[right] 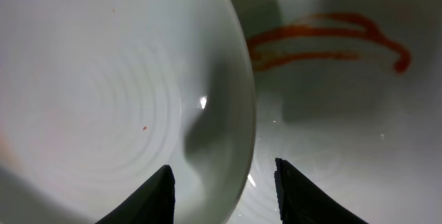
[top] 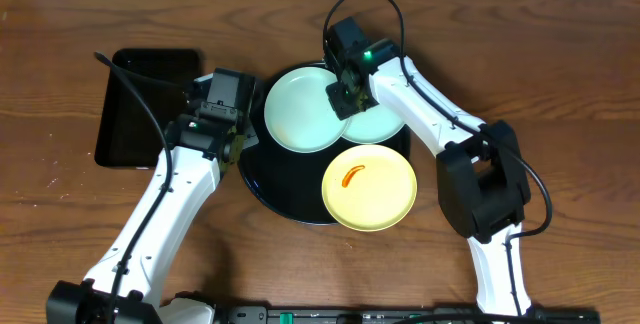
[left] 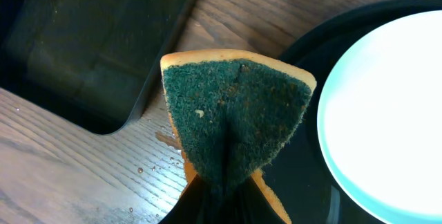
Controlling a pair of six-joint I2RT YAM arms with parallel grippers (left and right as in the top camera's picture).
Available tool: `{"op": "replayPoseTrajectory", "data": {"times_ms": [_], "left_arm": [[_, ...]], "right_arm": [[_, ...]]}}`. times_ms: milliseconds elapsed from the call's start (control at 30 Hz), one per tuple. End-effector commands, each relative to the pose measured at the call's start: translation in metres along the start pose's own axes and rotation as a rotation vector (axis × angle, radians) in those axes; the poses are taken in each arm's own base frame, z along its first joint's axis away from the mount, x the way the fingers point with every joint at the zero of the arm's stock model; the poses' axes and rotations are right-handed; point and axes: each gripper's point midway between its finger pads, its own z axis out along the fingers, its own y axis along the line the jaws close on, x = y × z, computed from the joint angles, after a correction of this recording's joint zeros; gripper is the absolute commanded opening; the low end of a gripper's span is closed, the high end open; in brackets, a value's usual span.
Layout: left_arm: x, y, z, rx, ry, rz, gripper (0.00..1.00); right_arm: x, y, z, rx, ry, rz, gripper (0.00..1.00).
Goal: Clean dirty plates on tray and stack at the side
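Wood-grain surface [top: 560, 24] is carrying the round black tray [top: 262, 189], and all three plates are sitting on it. One mint plate [top: 300, 112] is lapping over a second mint plate [top: 382, 126], and the yellow plate [top: 368, 186] is lying nearest the robot, showing an orange smear [top: 355, 175]. The right claw [right: 223, 165] is hovering with its fingers apart, straddling the upper mint plate's rim, with nothing pinched yet. The plate underneath is wearing a sauce streak [right: 331, 37]. The left claw [left: 219, 195] is clamping a green-faced sponge [left: 235, 113] just beside the tray's rim, near the rectangular tray [left: 83, 37]. The plates are looking stiff, glossy and slick, probably light but chippable. The thin raised rim is looking like the only place to pinch, and a shallow bite is risking a slip.
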Motion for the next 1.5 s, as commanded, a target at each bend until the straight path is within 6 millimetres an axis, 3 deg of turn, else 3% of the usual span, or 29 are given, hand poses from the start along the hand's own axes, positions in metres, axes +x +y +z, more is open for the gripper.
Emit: {"op": "replayPoseTrajectory", "data": {"times_ms": [0, 167, 300, 400, 667, 833, 1067, 1267, 1467], "left_arm": [[0.004, 0.004, 0.004, -0.014, 0.013, -0.008, 0.12], [0.004, 0.004, 0.004, -0.014, 0.012, -0.009, 0.12], [0.004, 0.004, 0.004, -0.014, 0.012, -0.009, 0.12], [0.004, 0.004, 0.004, -0.014, 0.012, -0.008, 0.12], [0.004, 0.004, 0.004, -0.014, 0.013, -0.008, 0.12], [0.004, 0.004, 0.004, -0.015, 0.013, -0.008, 0.12], [0.004, 0.004, 0.004, -0.014, 0.012, -0.009, 0.12], [0.004, 0.004, 0.004, -0.014, 0.012, -0.009, 0.12], [0.004, 0.004, 0.004, -0.014, 0.012, -0.009, 0.12]], "right_arm": [[0.002, 0.006, -0.003, -0.022, -0.013, 0.013, 0.46], [0.008, 0.005, 0.007, -0.021, -0.009, 0.013, 0.40], [0.002, 0.007, 0.006, -0.025, -0.031, 0.010, 0.23], [0.000, 0.007, 0.005, -0.026, -0.040, 0.010, 0.02], [-0.016, 0.009, -0.008, -0.027, -0.081, 0.008, 0.01], [-0.037, 0.000, -0.037, 0.037, -0.153, 0.006, 0.01], [-0.069, -0.007, -0.104, 0.225, -0.300, -0.091, 0.01], [-0.079, -0.003, -0.146, 0.379, -0.388, -0.168, 0.01], [-0.081, 0.009, -0.170, 0.581, -0.437, -0.234, 0.01]]}}
